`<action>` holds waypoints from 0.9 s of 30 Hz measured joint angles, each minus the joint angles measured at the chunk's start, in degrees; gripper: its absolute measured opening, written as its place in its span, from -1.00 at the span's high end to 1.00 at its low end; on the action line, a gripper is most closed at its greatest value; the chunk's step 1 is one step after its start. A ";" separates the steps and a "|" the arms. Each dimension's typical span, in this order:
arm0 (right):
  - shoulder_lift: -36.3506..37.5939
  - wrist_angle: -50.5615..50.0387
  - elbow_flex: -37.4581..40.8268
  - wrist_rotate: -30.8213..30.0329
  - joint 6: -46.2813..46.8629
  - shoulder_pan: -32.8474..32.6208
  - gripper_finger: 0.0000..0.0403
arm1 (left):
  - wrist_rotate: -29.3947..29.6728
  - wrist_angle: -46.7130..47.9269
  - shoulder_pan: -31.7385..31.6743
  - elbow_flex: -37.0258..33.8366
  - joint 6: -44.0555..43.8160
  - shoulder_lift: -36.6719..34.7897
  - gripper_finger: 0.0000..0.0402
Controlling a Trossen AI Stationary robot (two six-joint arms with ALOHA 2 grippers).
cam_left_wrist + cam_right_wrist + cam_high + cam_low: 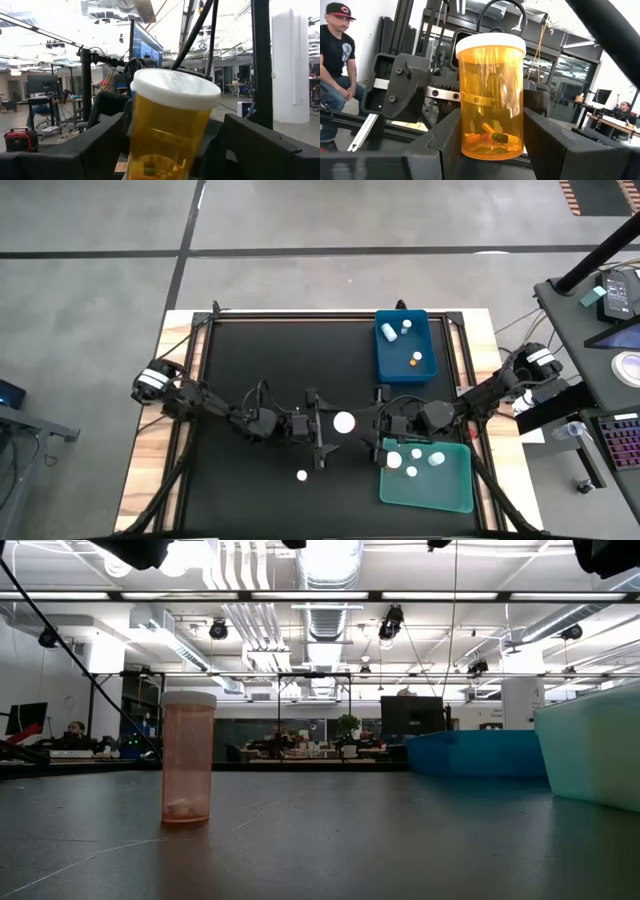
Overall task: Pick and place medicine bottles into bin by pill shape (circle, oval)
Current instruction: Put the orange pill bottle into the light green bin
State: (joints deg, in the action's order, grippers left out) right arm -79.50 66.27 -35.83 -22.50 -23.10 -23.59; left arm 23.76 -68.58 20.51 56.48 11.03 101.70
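Two bins flank the work: a blue bin and a teal bin, both beyond the right gripper. Between them, one amber bottle stands clamped in those jaws, while the left gripper brackets it with jaws spread wide. Risk: releasing before the other grips drops it.
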 joint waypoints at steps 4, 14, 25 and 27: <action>0.19 -0.03 0.00 0.01 -0.47 0.00 0.13 | 0.03 0.02 0.00 -0.12 -0.02 0.01 -0.52; 0.20 -0.12 0.02 0.27 -0.26 -0.02 0.13 | 0.33 0.00 0.08 -0.30 -0.13 -0.05 -0.17; 0.61 -1.44 -0.02 -0.50 0.85 -0.04 0.09 | 0.97 0.00 0.17 -0.62 -0.15 -0.16 0.04; 0.81 -1.79 -0.02 -0.59 1.01 -0.02 0.04 | 1.32 0.03 0.17 -0.61 -0.28 -0.23 0.04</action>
State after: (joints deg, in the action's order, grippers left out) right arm -78.69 64.48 -35.86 -23.09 -22.09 -23.62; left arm 25.08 -68.55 20.69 55.86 10.75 101.47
